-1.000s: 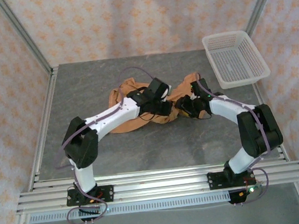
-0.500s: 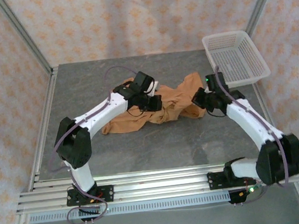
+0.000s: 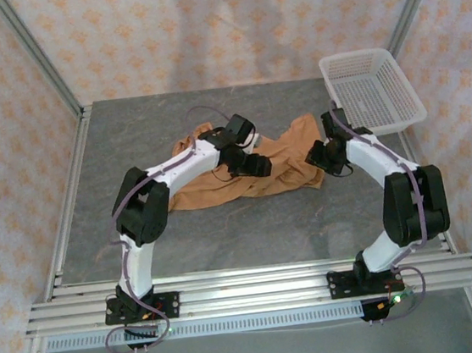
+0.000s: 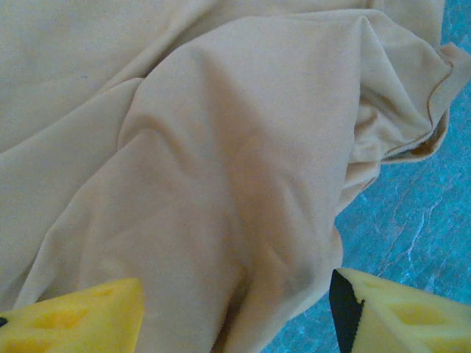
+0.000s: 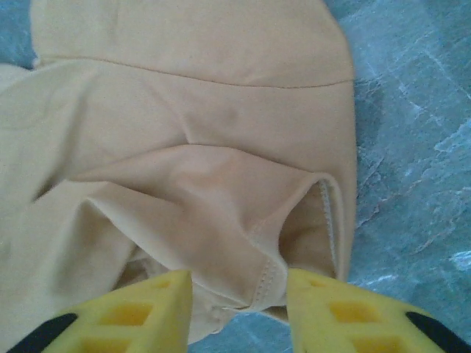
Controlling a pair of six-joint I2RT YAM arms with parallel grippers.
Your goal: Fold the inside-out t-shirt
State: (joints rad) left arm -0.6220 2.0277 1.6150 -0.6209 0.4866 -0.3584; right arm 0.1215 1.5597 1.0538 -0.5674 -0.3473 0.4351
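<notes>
While t-shirt (image 3: 221, 191) lies crumpled (spreading stage), L gripper (image 4: 235, 316) gapes over body cloth, R gripper (image 5: 239, 309) part-open astride hem (image 5: 268, 283); next, prob.: pinch edges, pull flat.

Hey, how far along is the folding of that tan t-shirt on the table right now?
Done: nothing neat yet; the t-shirt lies bunched and wrinkled on the table, with no fold made. In hand: the left gripper hangs open over its middle, and the right gripper straddles a stitched hem, jaws apart. To do: spread it flat, then make every fold.
</notes>
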